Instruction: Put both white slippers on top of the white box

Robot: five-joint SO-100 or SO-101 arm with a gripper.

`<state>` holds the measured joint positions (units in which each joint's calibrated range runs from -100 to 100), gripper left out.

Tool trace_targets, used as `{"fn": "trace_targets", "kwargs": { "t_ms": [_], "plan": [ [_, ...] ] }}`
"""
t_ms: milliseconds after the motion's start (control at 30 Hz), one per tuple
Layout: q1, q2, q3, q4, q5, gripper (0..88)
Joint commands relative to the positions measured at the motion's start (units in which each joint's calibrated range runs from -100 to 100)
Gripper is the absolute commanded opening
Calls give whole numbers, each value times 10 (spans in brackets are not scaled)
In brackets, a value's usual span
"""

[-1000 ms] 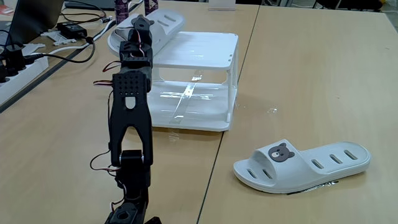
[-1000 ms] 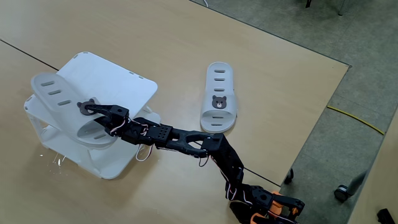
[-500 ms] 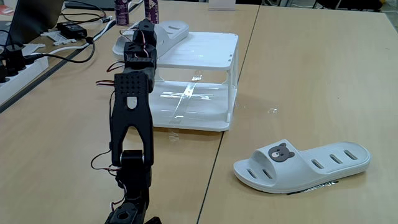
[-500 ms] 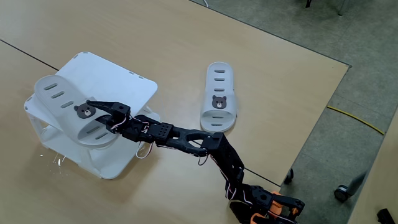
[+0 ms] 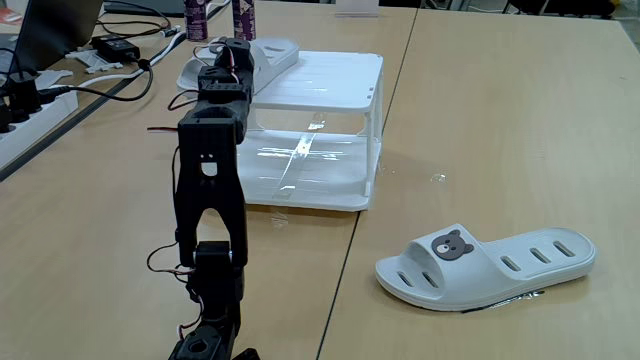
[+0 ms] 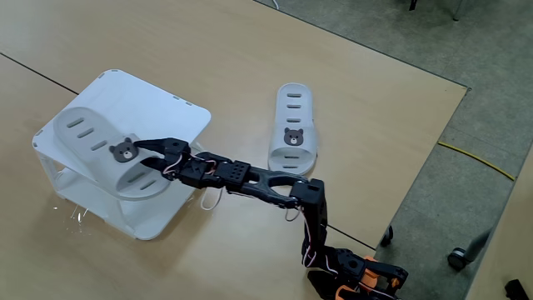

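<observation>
**A:** What are the fingers doing?

**B:** In a fixed view from above, the gripper (image 6: 150, 152) has its jaws spread, one finger (image 6: 153, 144) ending just beside the bear badge and the other lower, over the toe opening of the first slipper (image 6: 93, 143). They are parted and not clamping anything that I can make out. In the low fixed view the gripper (image 5: 235, 48) is seen from behind, so the fingertips are mostly hidden by the arm (image 5: 210, 170) itself.

**A:** And that slipper?

**B:** It lies flat on top of the white box (image 6: 171, 112), along the box's near-left edge in the view from above. In the low view parts of it show on the white box (image 5: 330, 80), on both sides of the black links.

**A:** The other one?

**B:** The second slipper (image 6: 293, 129) lies on the table (image 6: 250, 50), well apart from the box, bear badge up. In the low view this second slipper (image 5: 490, 265) sits to the right of the box, nearer the camera.

**A:** What about the surface and the room?

**B:** The table (image 5: 500, 120) is pale wood, with a seam between two tops running past the box. Left of the box in the low view lie black cables (image 5: 100, 90), a power strip (image 5: 25, 125) cut off by the frame edge, and some bottles (image 5: 215, 15) cropped at the top. From above, grey floor (image 6: 433, 42) surrounds the table, with a yellow cable (image 6: 479, 160) lying on it.
</observation>
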<state>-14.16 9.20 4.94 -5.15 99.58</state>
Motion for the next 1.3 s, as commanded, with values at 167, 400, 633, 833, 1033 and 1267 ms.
{"fn": "trace_targets", "kwargs": {
  "t_ms": [167, 400, 633, 833, 1033, 1267],
  "plan": [
    [-11, -113, 28, 43, 4, 129],
    [-8, -57, -66, 58, 4, 128],
    [-19, 83, -263, 61, 4, 127],
    [-16, 161, -367, 60, 4, 127],
    [-20, 98, -287, 157, 4, 127],
    [-21, 44, -274, 219, 4, 127]
  ]
}}
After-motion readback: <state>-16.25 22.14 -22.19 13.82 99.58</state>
